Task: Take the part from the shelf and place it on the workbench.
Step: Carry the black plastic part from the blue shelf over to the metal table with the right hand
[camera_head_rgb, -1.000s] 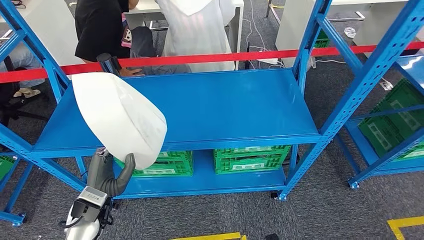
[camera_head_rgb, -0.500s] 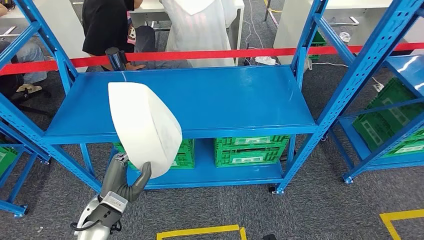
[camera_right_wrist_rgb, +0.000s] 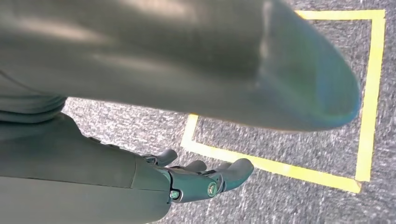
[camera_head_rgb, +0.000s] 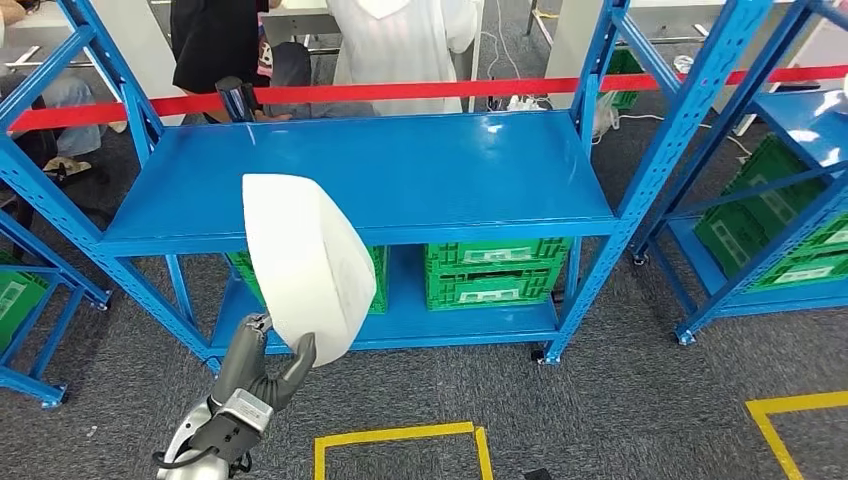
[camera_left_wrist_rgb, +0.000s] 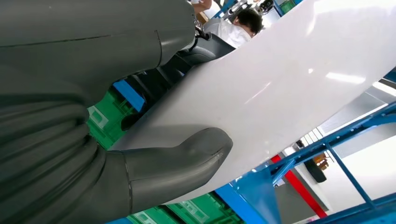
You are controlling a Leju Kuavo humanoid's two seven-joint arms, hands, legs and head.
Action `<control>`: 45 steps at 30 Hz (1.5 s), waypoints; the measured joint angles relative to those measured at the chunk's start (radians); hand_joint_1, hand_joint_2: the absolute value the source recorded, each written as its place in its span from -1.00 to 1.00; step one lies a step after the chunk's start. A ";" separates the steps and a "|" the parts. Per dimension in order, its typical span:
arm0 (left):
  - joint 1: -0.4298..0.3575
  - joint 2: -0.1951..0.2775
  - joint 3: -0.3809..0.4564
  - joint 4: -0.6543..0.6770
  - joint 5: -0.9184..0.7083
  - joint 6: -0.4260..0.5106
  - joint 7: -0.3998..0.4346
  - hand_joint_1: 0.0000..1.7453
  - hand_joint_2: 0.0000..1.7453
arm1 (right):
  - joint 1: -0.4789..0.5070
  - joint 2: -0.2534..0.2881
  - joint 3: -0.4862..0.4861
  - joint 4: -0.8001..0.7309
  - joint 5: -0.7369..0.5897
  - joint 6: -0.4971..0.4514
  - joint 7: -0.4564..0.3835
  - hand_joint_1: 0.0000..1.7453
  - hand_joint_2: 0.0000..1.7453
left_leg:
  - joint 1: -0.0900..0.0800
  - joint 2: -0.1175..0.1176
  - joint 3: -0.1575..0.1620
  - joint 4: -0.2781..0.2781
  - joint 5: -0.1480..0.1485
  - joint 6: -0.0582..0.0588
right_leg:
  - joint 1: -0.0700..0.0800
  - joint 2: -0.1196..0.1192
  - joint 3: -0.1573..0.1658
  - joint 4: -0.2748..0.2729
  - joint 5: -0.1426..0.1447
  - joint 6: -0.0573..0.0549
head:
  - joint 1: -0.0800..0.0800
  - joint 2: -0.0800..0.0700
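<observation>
The part [camera_head_rgb: 308, 262] is a large smooth white curved panel. My left hand [camera_head_rgb: 262, 365] grips its lower edge and holds it upright in front of the blue shelf [camera_head_rgb: 380, 180], clear of the shelf top. In the left wrist view the thumb [camera_left_wrist_rgb: 177, 165] presses on the white part [camera_left_wrist_rgb: 280, 88] while the fingers [camera_left_wrist_rgb: 159, 84] lie behind it. My right hand [camera_right_wrist_rgb: 196, 179] hangs over the grey carpet, its fingers loosely spread and holding nothing.
Green crates [camera_head_rgb: 495, 272] sit on the shelf's lower level, more [camera_head_rgb: 770, 215] in the rack at right. A red barrier tape [camera_head_rgb: 420, 92] runs behind the shelf, where people [camera_head_rgb: 400, 45] sit. Yellow floor tape [camera_head_rgb: 400, 437] marks the carpet near me.
The whole scene has shifted: the shelf looks farther off and more floor shows, so the camera has backed away. The part stays in my left hand, now clear of the shelf front.
</observation>
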State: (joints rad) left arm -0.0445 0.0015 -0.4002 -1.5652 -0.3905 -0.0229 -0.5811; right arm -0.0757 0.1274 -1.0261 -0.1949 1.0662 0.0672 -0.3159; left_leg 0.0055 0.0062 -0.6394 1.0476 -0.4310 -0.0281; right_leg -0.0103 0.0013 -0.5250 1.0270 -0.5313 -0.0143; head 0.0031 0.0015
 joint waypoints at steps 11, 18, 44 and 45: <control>0.001 0.009 -0.001 -0.019 -0.026 0.001 0.022 1.00 1.00 | -0.005 0.016 0.000 0.000 0.000 0.002 0.005 -1.00 -1.00 | 0.010 -0.008 0.152 0.019 -0.123 -0.019 | -0.006 -0.009 -0.138 0.006 0.123 0.010 | -0.004 0.000; -0.005 0.006 -0.007 -0.028 -0.023 -0.012 0.060 1.00 1.00 | -0.003 0.017 0.000 0.000 -0.005 0.004 0.012 -1.00 -1.00 | 0.000 0.000 0.118 -0.041 -0.084 0.048 | -0.012 -0.006 -0.186 0.099 0.028 0.048 | -0.003 0.000; -0.026 0.038 -0.027 -0.015 -0.014 -0.014 0.068 1.00 1.00 | -0.007 0.016 0.005 0.000 0.007 -0.003 -0.001 -1.00 -1.00 | -0.002 0.047 0.166 -0.044 -0.126 0.012 | 0.006 -0.074 -0.105 -0.007 0.111 0.023 | -0.004 0.000; -0.026 0.039 -0.027 -0.013 -0.013 -0.014 0.068 1.00 1.00 | -0.008 0.016 0.005 0.000 0.007 -0.003 -0.002 -1.00 -1.00 | -0.002 0.039 0.159 -0.046 -0.123 0.024 | 0.003 -0.077 -0.107 -0.005 0.113 0.030 | -0.004 0.000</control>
State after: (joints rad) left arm -0.0707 0.0408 -0.4269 -1.5780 -0.4033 -0.0366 -0.5130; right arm -0.0838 0.1434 -1.0208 -0.1953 1.0736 0.0641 -0.3179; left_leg 0.0034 0.0451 -0.4799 1.0016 -0.5544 -0.0041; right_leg -0.0071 -0.0755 -0.6318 1.0220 -0.4182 0.0154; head -0.0006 0.0015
